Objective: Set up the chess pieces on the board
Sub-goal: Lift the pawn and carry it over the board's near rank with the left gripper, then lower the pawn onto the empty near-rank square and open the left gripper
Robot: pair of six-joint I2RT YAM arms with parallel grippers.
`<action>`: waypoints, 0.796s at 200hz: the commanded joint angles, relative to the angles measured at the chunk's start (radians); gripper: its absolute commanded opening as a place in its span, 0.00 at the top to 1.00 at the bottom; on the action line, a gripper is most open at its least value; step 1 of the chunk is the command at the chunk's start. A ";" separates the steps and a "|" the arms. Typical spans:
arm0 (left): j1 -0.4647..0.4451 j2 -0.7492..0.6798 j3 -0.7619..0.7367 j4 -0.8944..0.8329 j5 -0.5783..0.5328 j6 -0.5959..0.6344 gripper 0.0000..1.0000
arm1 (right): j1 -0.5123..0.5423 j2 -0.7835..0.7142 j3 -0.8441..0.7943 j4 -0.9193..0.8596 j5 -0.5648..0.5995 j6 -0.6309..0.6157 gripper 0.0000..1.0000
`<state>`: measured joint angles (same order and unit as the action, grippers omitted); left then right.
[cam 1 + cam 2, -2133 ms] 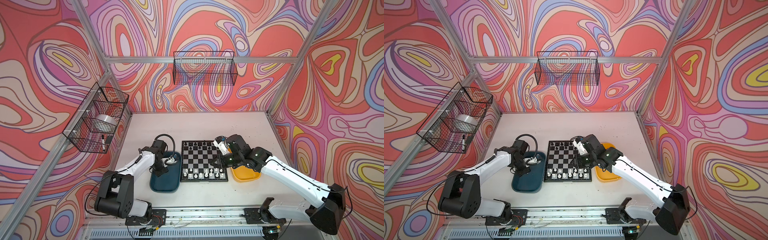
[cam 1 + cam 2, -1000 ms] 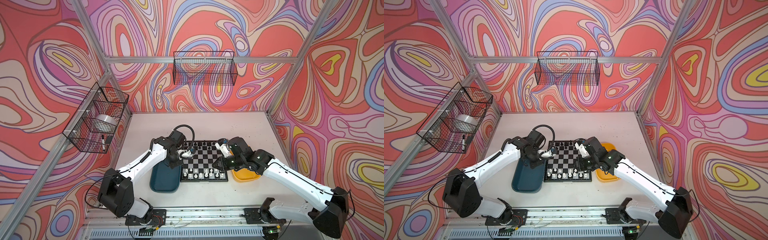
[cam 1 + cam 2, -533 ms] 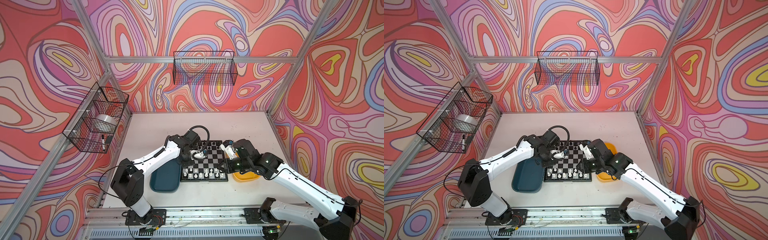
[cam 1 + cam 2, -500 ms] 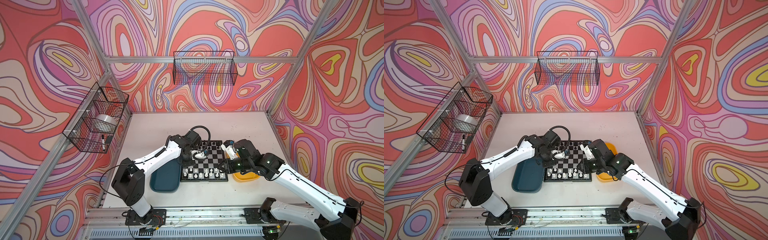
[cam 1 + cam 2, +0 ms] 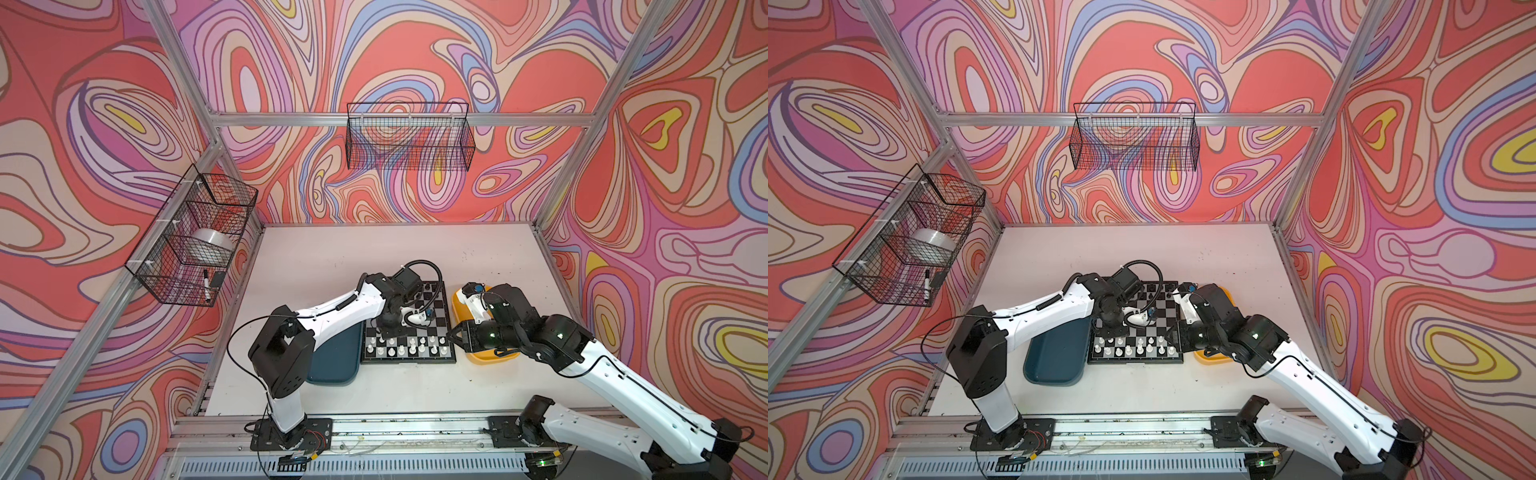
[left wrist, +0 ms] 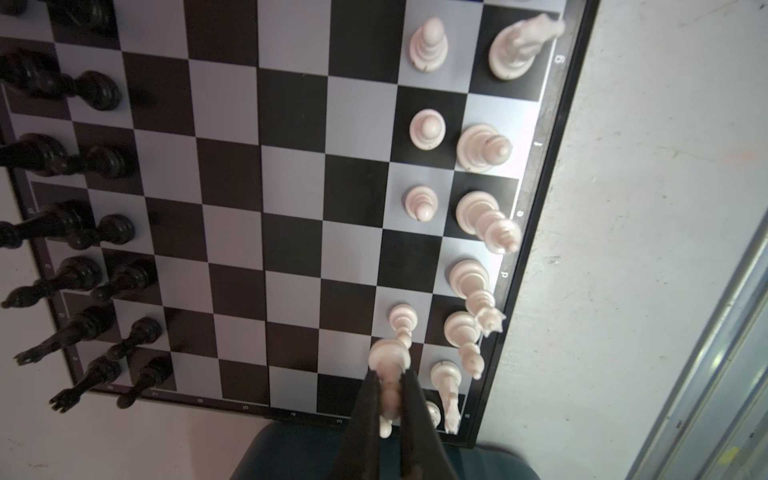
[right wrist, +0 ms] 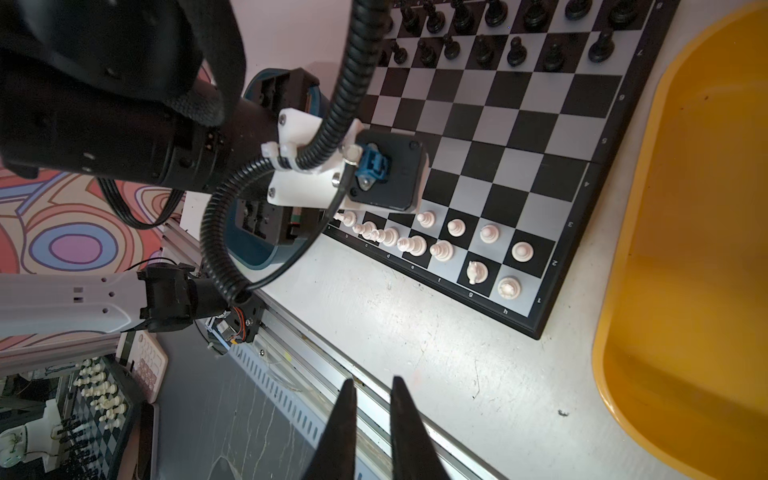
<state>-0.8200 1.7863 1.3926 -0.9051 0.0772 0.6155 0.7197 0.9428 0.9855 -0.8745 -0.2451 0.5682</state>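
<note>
The board (image 5: 407, 360) (image 5: 1136, 360) lies mid-table between two trays. Black chess pieces (image 5: 430, 287) (image 6: 99, 95) fill its far rows. White ones (image 5: 409, 347) (image 6: 428, 131) stand in its near rows. My left gripper (image 6: 390, 376) (image 5: 385, 330) is over the board's near left corner. It is shut on a white pawn (image 6: 388, 361) whose base points at the squares; I cannot tell whether it touches them. My right gripper (image 7: 371, 384) (image 5: 451, 336) hovers off the board's near right corner. Its fingers are almost together, with nothing between them.
A teal tray (image 5: 332, 365) (image 5: 1050, 361) lies left of the board, partly under the left arm. A yellow tray (image 5: 490, 355) (image 7: 685, 249) lies to its right, under the right arm. Wire baskets (image 5: 409, 137) (image 5: 191, 241) hang on the back and left walls. A metal rail (image 5: 415, 419) runs along the table's front.
My left arm has swung from the teal tray over the board with the white pawn in its grip. My right arm has drawn back off the board toward the yellow tray.
</note>
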 commanded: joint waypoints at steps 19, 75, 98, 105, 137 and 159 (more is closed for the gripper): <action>-0.015 0.032 0.017 0.000 0.010 -0.012 0.91 | 0.004 -0.026 -0.025 -0.019 0.023 0.012 0.84; -0.028 0.072 0.028 0.012 0.028 -0.022 0.91 | 0.004 -0.029 -0.023 -0.020 0.024 0.014 0.84; -0.033 0.087 0.029 0.015 0.034 -0.026 0.91 | 0.004 -0.030 -0.019 -0.029 0.025 0.015 0.84; -0.034 0.089 0.028 0.016 0.036 -0.026 0.91 | 0.004 -0.031 -0.017 -0.030 0.027 0.015 0.84; -0.038 0.100 0.030 0.025 0.037 -0.027 0.91 | 0.004 -0.041 -0.021 -0.034 0.030 0.018 0.84; -0.038 0.108 0.031 0.029 0.039 -0.029 0.91 | 0.004 -0.038 -0.024 -0.032 0.029 0.018 0.84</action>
<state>-0.8513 1.8721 1.3991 -0.8814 0.0975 0.5938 0.7197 0.9142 0.9703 -0.8932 -0.2287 0.5827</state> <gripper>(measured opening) 0.095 0.161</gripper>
